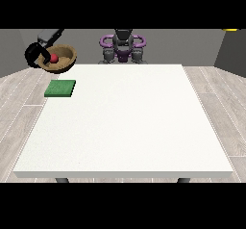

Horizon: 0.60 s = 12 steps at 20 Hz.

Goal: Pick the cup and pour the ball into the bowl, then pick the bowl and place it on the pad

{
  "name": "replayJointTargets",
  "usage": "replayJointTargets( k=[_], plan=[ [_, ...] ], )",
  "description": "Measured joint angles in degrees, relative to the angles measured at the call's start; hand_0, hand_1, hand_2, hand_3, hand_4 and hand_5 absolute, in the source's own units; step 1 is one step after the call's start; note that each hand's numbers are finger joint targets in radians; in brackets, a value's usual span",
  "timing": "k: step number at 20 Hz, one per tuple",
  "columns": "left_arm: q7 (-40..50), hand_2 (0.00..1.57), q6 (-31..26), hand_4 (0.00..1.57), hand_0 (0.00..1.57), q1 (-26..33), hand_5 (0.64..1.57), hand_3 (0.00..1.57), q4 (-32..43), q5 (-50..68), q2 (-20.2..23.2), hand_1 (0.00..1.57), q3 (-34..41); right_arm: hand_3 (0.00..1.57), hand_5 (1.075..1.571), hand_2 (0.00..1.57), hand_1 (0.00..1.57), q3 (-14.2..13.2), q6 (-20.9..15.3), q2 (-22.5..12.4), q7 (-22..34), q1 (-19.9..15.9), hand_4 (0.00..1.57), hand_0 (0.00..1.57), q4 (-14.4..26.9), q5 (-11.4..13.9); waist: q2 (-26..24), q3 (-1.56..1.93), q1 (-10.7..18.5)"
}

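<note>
A brown wooden bowl hangs in the air beyond the table's far left corner, tilted toward the camera, with a red ball inside it. The hand at the view's left is black and has its fingers curled round the bowl's left rim. A flat green pad lies on the white table below and slightly in front of the bowl. I see just the yellow bottom of the cup at the top right edge. The hand at the view's right does not show.
The robot's torso stands behind the table's far edge. A grey forearm runs up from the hand to the picture's top left. Grey walls stand behind, wood floor around.
</note>
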Motion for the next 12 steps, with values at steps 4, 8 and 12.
replayJointTargets(
  k=[4,8,12],
  plan=[
    [-3.38,0.0,-0.91,1.21,0.0,2.3,1.554,0.0,2.58,-0.34,0.97,0.0,0.74,0.53,1.564,1.57,1.57,-0.58,2.07,-1.93,1.34,-0.92,1.1,1.57,-0.23,-0.12,0.29,0.02,-1.28],
    [-5.72,0.0,-2.2,1.22,0.0,2.98,1.552,0.0,3.83,0.12,2.88,0.0,1.48,0.43,1.564,1.57,1.57,-1.5,2.71,-1.93,-0.7,-1.45,1.07,1.57,1.47,-0.05,2.19,0.05,-1.12],
    [-8.34,0.0,-2.31,1.21,0.0,3.28,1.555,0.0,4.16,0.22,3.03,0.0,1.63,0.45,1.569,1.57,1.57,-3.23,2.23,-0.83,-2.1,-3.01,1.05,1.57,3.7,-1.26,4.33,0.07,-0.52]
  ],
)
